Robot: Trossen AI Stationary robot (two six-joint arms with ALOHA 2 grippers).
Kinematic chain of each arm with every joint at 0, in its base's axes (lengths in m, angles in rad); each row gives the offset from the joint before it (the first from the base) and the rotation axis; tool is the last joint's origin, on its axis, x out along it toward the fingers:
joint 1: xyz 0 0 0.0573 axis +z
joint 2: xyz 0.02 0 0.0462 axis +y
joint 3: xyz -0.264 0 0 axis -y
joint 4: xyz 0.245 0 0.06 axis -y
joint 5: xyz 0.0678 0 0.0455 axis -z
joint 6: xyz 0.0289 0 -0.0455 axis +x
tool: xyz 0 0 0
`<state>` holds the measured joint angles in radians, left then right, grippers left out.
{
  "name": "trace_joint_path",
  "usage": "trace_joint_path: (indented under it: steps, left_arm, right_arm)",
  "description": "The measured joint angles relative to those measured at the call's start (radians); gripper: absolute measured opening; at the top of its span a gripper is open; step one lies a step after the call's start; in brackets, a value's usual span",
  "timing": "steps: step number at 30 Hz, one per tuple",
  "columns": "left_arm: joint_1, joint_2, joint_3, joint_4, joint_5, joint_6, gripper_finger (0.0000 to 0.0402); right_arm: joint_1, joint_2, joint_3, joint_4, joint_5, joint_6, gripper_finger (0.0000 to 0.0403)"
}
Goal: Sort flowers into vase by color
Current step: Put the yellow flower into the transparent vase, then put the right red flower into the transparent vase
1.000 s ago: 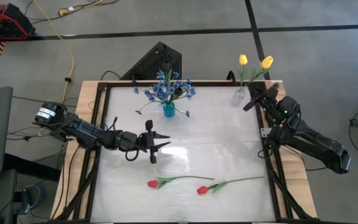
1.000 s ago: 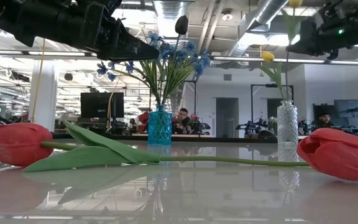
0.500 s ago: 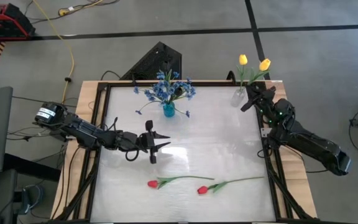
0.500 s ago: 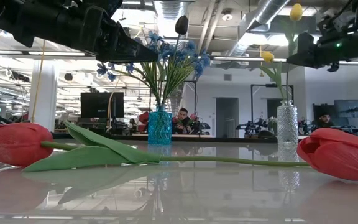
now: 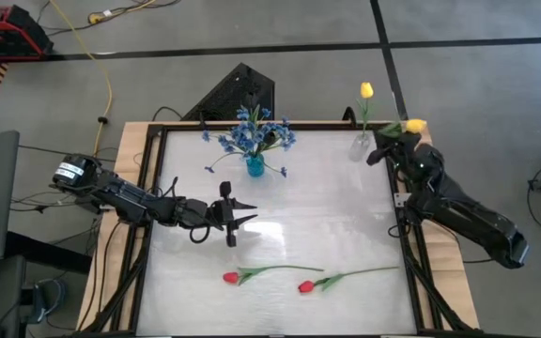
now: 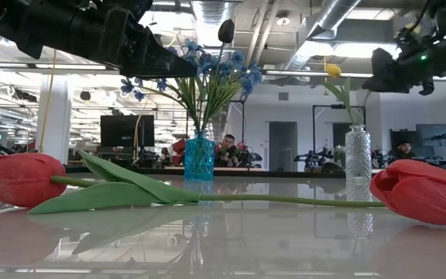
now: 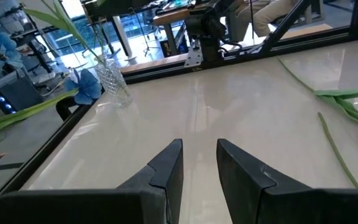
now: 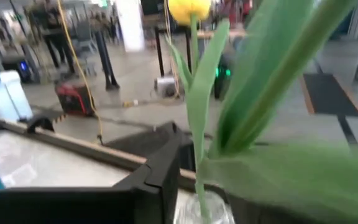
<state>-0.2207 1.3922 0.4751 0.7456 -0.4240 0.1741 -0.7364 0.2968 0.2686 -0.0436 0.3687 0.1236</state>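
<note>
Yellow tulip, second of its color, leans over the right pincer at the clear vase, far right of the surface; whether it is gripped cannot be told. Blue sprays fill the blue vase. Two red tulips lie unsorted near the front edge. Left pincer, mid-surface, parted, empty.

From above, the right gripper covers the stem of the second yellow tulip, so whether that stem sits in the clear vase cannot be told. In the right wrist view a blurred green leaf fills the right of the frame and hides one finger. In the low view the right-hand red tulip is cut off by the picture's edge
</note>
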Motion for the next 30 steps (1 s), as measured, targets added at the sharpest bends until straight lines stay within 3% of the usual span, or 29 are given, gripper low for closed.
trace_joint_path:
  steps: [10, 24, 30]
  left_arm:
    - [0.0, 0.0, 0.0, 0.001, 0.0, -0.005, 0.0087]
    - [0.0, 0.0, 0.0, 0.001, 0.033, -0.014, 0.0087]
    - [0.0, 0.0, 0.0, 0.001, 0.062, -0.022, 0.0087]
  right_arm:
    - [0.001, 0.096, 0.131, -0.28, -0.03, 0.076, 0.02]
    - [0.001, 0.427, 0.447, -0.687, -0.035, 0.068, 0.0205]
    - [0.0, 0.561, 0.478, -0.708, -0.11, 0.039, 0.0205]
